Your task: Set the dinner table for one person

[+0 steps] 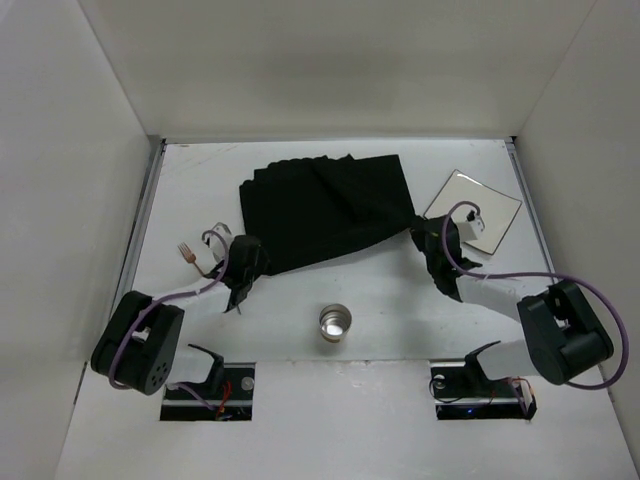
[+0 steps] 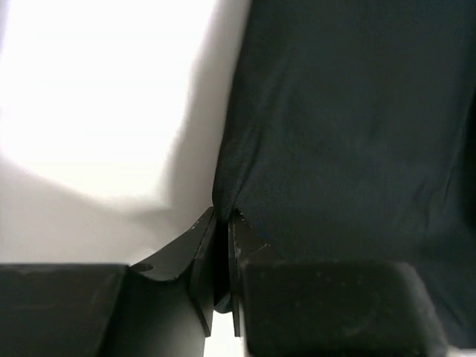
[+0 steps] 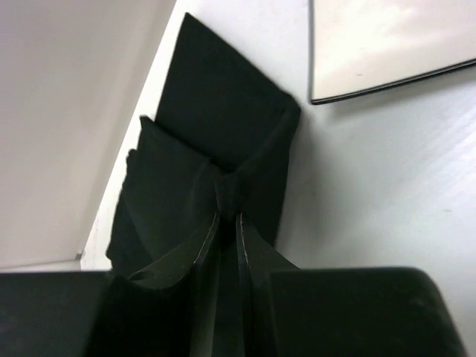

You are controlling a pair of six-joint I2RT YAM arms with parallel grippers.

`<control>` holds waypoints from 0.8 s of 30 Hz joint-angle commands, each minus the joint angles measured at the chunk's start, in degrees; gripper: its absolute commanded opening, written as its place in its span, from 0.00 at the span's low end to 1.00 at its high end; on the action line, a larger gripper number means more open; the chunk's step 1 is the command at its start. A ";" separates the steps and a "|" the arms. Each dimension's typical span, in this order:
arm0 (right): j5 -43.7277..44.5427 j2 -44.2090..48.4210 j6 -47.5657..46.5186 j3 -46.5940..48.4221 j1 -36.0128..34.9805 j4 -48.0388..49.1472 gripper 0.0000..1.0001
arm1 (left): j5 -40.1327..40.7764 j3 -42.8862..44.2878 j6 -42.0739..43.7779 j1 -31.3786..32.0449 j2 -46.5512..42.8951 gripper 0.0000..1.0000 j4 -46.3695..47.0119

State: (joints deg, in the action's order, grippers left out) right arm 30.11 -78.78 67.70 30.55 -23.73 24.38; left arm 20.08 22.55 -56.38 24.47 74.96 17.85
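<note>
Nearest you, the metal cup [image 1: 335,322] stands on the dinner table [image 1: 400,335], behind both claws and about midway between them. It is well apart from each.

Next out, your left gripper [image 1: 255,265] is pinched shut on the near left corner of the black cloth mat [image 1: 320,210]. In its wrist view the fingertips [image 2: 236,227] meet with a fold of the mat's edge between them. The dark cloth [image 2: 349,126] runs ahead and to that claw's right, with bare table [image 2: 89,89] to its left. The fork [image 1: 186,250] lies just outside this claw, on its left.

Your right gripper [image 1: 422,240] is likewise clamped on the near right corner. Its wrist view shows a bunched nub of cloth [image 3: 227,190] caught at the tips.

So the mat is held from both ends. Its long axis runs from one claw across to the other, and its body lies ahead of both. It looks creased and doubled over from the far middle toward the right claw, so it is not flat yet.

My read is that the coming move depends on that axis. Draw the two corners apart and toward you evenly. Neither arm is nearer, since each has its own corner.

Farthest out, the square plate [image 1: 472,205] sits ahead and to the right of the right claw, just beside the mat's corner. Watch that the cloth does not drag it.
</note>
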 commanded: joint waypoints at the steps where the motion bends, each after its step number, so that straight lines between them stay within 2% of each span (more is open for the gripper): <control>1: -0.31 2.31 -0.82 -3.73 1.80 -2.14 0.19 | 2.17 4.78 2.94 -5.78 1.68 0.06 2.81; 3: -2.76 3.89 0.76 -6.54 1.80 -2.93 0.20 | 0.76 5.58 3.82 -8.33 1.68 0.07 2.72; 5: -4.61 5.65 0.77 -8.91 1.62 -3.46 0.23 | -1.26 5.49 4.87 -9.66 0.81 0.15 2.02; 6: -5.23 6.88 0.33 -9.79 1.62 -3.81 0.27 | -1.44 4.97 5.40 -9.92 -0.07 0.23 1.41; 8: -5.32 10.04 -0.81 -11.38 1.10 -5.30 0.42 | -1.18 3.56 6.36 -10.27 -2.44 0.36 0.09; 11: -4.80 16.36 -4.67 -12.09 -0.39 -9.42 0.57 | 0.22 0.32 7.60 -11.07 -7.97 0.42 -1.93; 14: -3.30 21.47 -8.63 -10.69 -0.84 -14.35 0.66 | 2.15 -1.01 8.56 -11.07 -13.86 0.51 -5.35; 19: -5.75 19.12 -14.79 -6.99 -0.75 -15.94 0.73 | -0.11 0.39 7.34 -7.21 -13.44 0.55 -9.05; 23: -10.32 13.41 -13.83 -6.73 1.62 -12.71 0.73 | -2.41 -0.30 2.44 -4.13 -11.15 0.55 -9.94; 24: -10.85 11.91 -13.39 -6.55 1.80 -11.39 0.70 | -2.58 -0.66 0.76 -3.60 -11.06 0.55 -10.02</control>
State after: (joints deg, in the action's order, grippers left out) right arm 22.15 -63.96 55.57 22.13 -23.07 10.94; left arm 18.94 22.13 -51.44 19.44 63.57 9.65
